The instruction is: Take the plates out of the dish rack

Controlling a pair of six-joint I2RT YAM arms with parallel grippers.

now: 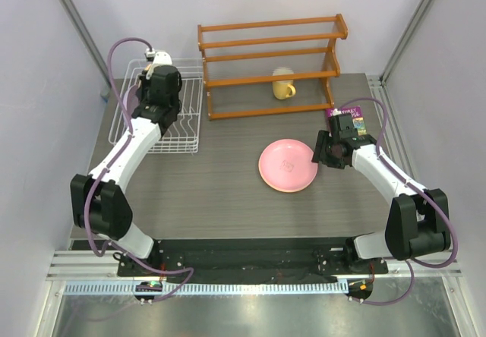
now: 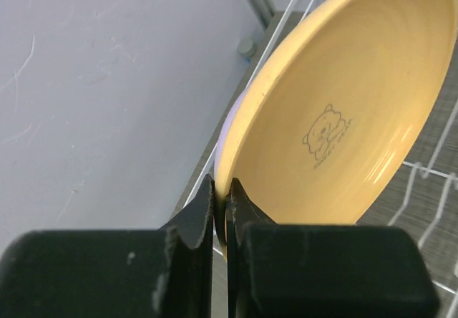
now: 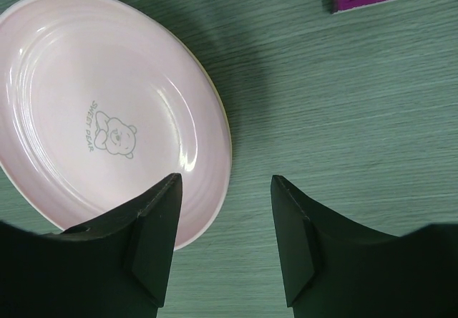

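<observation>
A white wire dish rack (image 1: 186,141) stands at the back left of the table. My left gripper (image 2: 223,189) is over it, shut on the rim of a yellow-orange plate (image 2: 336,117) that stands on edge in the rack. A sliver of a lavender plate (image 2: 227,121) shows just behind it. In the top view the arm partly hides these plates. A pink plate (image 1: 288,165) lies flat on the table in the middle right, also in the right wrist view (image 3: 100,110). My right gripper (image 3: 225,196) is open and empty over the pink plate's right edge.
An orange wooden slatted shelf (image 1: 269,67) stands at the back with a yellow mug (image 1: 283,84) on it. A purple book (image 1: 346,115) lies at the right, behind my right gripper. Metal frame posts stand at both back corners.
</observation>
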